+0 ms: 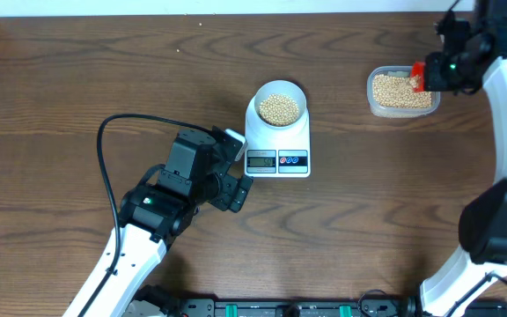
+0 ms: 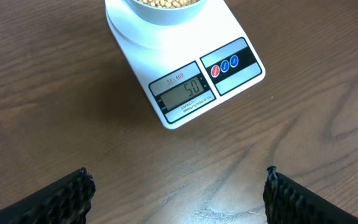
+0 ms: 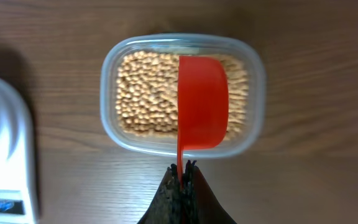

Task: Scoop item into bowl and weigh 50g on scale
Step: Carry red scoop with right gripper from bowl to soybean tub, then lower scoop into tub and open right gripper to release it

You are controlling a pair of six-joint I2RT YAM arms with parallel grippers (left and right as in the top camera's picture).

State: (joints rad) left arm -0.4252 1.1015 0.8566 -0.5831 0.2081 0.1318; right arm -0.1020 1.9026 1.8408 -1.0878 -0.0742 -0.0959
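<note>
Tan beans point(image 1: 279, 108) fill the bowl point(image 1: 258, 99) on the scale point(image 1: 277, 141), whose display point(image 2: 185, 92) reads 50. Your right end effector point(image 3: 183, 172) is clamped on the handle of the red scoop point(image 3: 202, 102), over the clear tub point(image 3: 109, 93). Your left end effector point(image 2: 178, 184) hangs with fingers apart above the counter point(image 1: 77, 70), near the scale.

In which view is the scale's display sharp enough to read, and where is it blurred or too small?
Left wrist view: the display on the scale is sharp and reads 50. Overhead view: it is too small to read. Right wrist view: the scale at the left edge is blurred.
</note>
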